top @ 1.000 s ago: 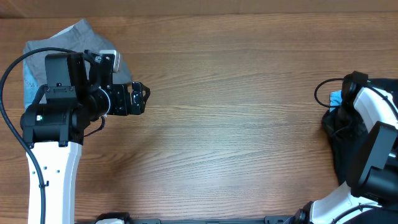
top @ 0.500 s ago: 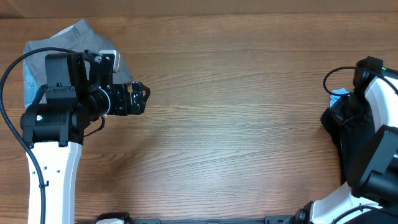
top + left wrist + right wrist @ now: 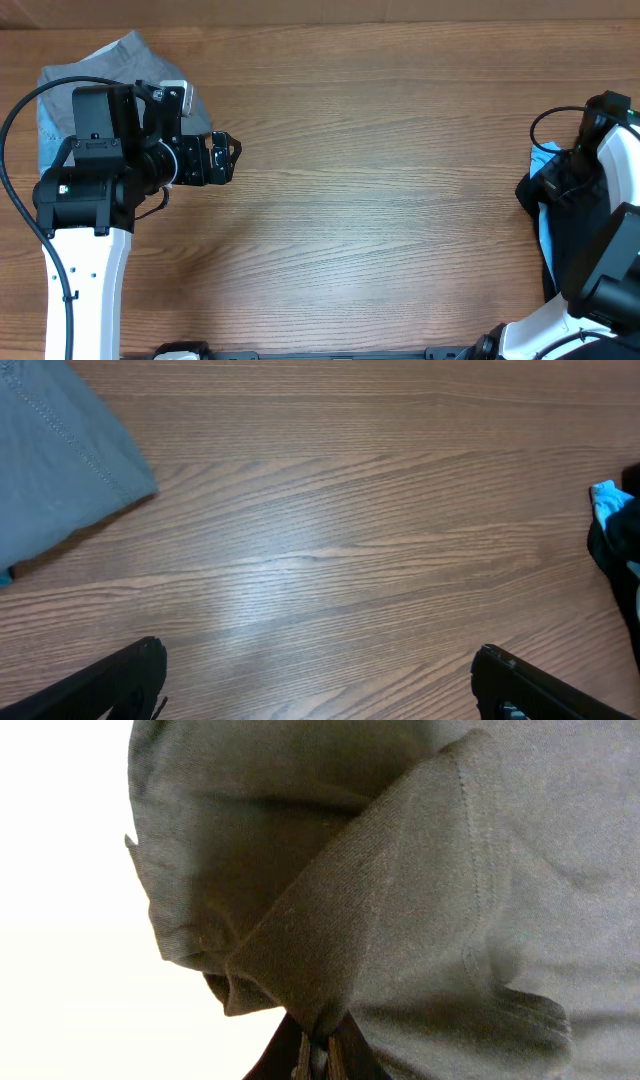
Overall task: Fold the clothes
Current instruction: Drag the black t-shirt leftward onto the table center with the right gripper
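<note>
Right wrist view alone shows the grip: right jaws closed on a fold of the black T-shirt (image 3: 400, 910). Left wrist view: left jaws wide open over bare desk (image 3: 330, 550), grey trousers (image 3: 60, 460) far left, light blue T-shirt (image 3: 606, 498) far right. Overhead: right arm (image 3: 610, 165) sits further right than a second ago; left arm (image 3: 90, 190) unmoved.

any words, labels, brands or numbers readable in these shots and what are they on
None can be read in any view.
black T-shirt: plain fabric, no print or label showing.
grey trousers: stitching only, no text.
white patch on the left arm: too small to read.
</note>
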{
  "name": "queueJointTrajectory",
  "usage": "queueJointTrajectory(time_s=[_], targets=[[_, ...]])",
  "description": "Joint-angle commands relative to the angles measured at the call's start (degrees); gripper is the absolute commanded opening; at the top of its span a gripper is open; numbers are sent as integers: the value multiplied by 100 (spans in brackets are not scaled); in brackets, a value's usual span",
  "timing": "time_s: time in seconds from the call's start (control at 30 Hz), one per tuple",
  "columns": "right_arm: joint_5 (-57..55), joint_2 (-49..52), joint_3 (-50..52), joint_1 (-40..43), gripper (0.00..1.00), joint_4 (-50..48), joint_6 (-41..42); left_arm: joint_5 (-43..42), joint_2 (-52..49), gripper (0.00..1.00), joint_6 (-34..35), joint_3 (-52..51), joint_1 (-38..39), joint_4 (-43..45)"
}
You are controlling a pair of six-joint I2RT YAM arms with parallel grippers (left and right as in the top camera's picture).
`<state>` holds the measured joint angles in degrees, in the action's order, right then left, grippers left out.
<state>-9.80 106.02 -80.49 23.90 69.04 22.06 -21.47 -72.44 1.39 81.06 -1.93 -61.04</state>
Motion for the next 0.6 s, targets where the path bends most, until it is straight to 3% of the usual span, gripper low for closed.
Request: queueJointTrajectory(time_s=[0.0,0.17,0.33,0.47,0.57], targets=[[380,-208,-155,142,4,-101,-138,-61,-31,100,52,140,-28,20],[1069,-302,-492,262,4,103,-603,-63,-31,100,52,140,-28,22],[1593,-835,-1952,9,4,903,-1169,308,-28,100,13,160,-35,-2],[2170,-1121,-3683,-651,4,1637,-1165,417,-17,100,11,345,-35,-57],[2518,-1126,-4752,-1816,4,1799,-918,772,-17,100,13,898,-37,-177]])
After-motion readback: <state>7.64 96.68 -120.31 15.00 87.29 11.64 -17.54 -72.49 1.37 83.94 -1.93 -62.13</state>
